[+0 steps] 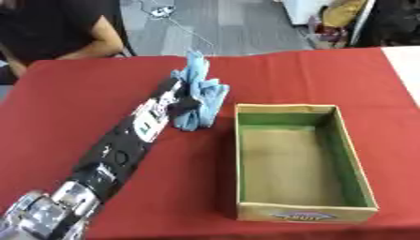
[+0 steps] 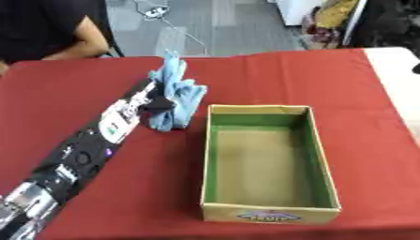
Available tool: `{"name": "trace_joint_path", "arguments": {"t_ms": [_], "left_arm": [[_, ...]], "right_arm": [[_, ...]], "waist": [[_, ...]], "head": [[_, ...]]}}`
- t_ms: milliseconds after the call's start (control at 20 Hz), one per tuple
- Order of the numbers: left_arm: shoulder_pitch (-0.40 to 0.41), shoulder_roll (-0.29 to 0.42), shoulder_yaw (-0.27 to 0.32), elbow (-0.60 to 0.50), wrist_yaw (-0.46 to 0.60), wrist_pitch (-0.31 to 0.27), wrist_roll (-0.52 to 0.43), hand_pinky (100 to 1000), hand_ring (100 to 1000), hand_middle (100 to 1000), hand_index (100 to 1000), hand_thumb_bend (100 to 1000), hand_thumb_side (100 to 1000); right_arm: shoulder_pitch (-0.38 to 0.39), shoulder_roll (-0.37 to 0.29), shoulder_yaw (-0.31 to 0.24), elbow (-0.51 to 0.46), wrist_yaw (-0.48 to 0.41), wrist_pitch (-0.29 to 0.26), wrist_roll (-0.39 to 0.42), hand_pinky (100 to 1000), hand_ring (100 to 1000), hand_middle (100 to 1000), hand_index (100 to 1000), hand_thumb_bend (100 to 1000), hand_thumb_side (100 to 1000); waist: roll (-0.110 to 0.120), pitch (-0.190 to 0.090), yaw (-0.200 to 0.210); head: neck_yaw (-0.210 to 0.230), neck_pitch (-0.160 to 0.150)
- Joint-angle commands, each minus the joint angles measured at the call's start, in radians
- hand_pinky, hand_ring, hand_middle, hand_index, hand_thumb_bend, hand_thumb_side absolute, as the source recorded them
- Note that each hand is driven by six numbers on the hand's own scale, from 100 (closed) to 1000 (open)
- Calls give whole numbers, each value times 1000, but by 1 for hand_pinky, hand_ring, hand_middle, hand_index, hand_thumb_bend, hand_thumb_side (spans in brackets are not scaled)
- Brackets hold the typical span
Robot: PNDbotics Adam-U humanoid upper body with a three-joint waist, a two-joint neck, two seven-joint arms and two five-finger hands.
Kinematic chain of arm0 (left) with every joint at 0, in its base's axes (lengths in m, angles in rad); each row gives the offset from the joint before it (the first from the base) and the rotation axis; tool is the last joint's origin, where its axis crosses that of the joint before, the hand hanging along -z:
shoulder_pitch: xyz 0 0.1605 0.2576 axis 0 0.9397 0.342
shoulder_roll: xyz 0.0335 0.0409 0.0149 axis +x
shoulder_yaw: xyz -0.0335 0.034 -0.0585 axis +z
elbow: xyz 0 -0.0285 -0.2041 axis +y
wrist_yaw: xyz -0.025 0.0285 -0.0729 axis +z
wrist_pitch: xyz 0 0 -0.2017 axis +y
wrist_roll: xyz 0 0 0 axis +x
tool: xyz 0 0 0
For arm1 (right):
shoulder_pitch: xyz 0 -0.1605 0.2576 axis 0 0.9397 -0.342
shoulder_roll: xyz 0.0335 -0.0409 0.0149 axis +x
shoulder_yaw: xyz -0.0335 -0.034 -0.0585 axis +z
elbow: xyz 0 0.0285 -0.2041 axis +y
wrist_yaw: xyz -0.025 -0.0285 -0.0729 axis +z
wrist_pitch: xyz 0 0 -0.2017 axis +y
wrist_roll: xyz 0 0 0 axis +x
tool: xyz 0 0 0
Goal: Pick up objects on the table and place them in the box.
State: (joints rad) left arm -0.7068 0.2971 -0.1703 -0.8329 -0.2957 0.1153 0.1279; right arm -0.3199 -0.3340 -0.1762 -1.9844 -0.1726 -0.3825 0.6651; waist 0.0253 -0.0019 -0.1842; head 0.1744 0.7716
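One blue cloth [image 1: 199, 93] bunched on the red table [image 1: 90, 93], gripped by the left hand [image 1: 182, 104] with fingers curled into its folds, just left of one open cardboard box [image 1: 361, 185], green-lined, nothing seen inside.

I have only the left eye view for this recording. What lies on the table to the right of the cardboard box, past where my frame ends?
Observer: In the right eye view the red tablecloth runs on past the cardboard box, then gives way to a pale strip at the table's right side.
Operator: Anything on that strip?
Observer: One dark thing, cut off by the frame edge. I cannot tell what it is.
Operator: Does the right hand show there?
Observer: No, neither view shows it. Only the left hand is visible, fingers curled into the blue cloth.
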Motion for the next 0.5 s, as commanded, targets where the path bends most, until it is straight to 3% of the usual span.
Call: {"name": "trace_joint_path", "arguments": {"t_ms": [50, 300, 500], "left_arm": [[-3, 34, 23, -111, 151, -14, 72, 100, 100, 100, 111, 100, 448], [7, 52, 61, -260, 424, -84, 179, 100, 100, 100, 113, 100, 489], [-2, 71, 65, -351, 509, -119, 218, 100, 100, 100, 115, 100, 515]], "right_arm": [[-17, -10, -10, -16, 1, 1, -4, 604, 773, 800, 983, 100, 751], [-14, -11, -11, -16, 3, 0, -5, 604, 773, 800, 983, 100, 751], [-12, -12, -13, -16, 3, -1, -7, 604, 773, 800, 983, 100, 751]], "waist": [[-3, -8, 1], [-5, -8, 5], [-5, -9, 6]], "head": [[-13, -2], [-22, -2], [-25, -2]]}}
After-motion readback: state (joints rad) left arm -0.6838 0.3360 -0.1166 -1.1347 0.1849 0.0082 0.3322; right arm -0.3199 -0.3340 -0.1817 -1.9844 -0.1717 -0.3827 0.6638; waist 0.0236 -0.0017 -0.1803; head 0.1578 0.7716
